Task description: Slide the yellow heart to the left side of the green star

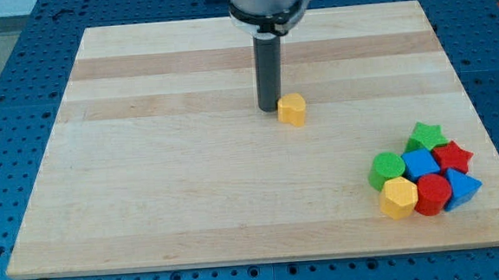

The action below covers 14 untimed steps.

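Note:
The yellow heart [292,110] lies near the middle of the wooden board [149,198], a little toward the view's top. My tip [269,110] stands right against the heart's left side. The green star [425,136] sits far to the view's lower right, at the top of a tight cluster of blocks. The heart is well to the upper left of the star.
The cluster at the view's lower right also holds a green round block [387,169], a blue cube [421,163], a red star [453,156], a yellow hexagon [399,198], a red block [432,193] and a blue triangle [462,186].

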{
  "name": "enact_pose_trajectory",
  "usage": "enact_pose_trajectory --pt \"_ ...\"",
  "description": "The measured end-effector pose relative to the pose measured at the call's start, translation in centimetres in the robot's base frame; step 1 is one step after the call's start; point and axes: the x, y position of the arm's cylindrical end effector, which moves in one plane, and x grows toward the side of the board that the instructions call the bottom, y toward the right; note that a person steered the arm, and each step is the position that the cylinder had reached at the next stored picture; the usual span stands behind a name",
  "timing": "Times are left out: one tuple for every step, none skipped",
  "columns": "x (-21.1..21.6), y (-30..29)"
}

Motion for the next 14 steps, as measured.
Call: enact_pose_trajectory --pt "1.7 2.8" --pt "3.2 5.8" --pt "3.6 6.4" --pt "2.4 5.1" --pt "0.6 5.1" --pt "0.6 5.6" --pt "2.2 6.1" --pt "4.0 7.0" --pt "4.8 7.5" --pt "4.5 6.5" --pt "4.0 6.3" --pt "4.0 7.5" --pt "4.0 9.1" --pt "4.0 9.7"
